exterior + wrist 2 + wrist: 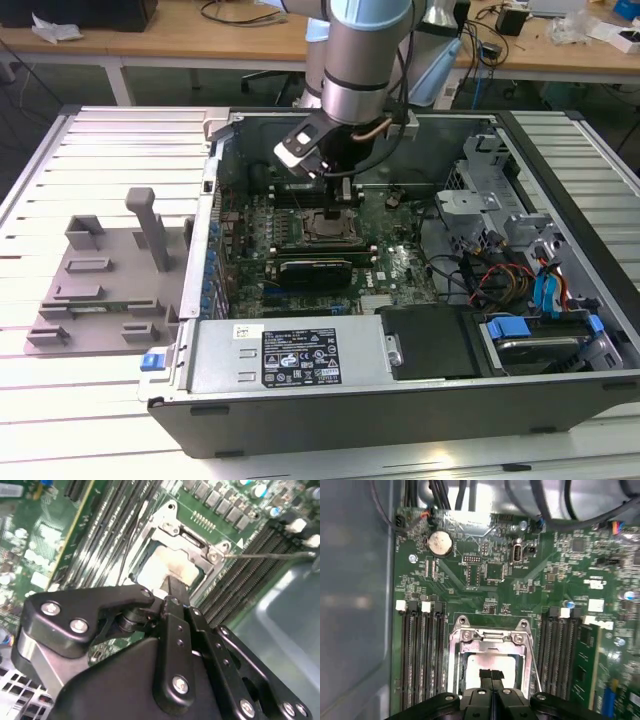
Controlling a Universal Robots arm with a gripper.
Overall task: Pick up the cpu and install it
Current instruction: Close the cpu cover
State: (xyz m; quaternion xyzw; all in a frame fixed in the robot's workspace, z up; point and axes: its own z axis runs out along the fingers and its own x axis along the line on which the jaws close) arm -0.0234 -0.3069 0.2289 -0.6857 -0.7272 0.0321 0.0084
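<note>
Motherboard socket point(456, 652) holds cpu point(482, 661); tool point(491, 674) over it, fingers point(485, 674) together

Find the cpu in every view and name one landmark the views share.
First wrist view: the flat square pale-topped cpu lies inside the silvery metal socket frame, just beyond the black gripper.
Second wrist view: pale square inside that frame, past the gripper's tip.
Exterior view: at the socket under the gripper, too small to tell apart.
Shared landmark: the socket frame.

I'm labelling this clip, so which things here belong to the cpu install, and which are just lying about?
In the job: cpu, socket frame, tool.
Lying about: grey tray, coin battery, memory slots, coloured cables.
</note>
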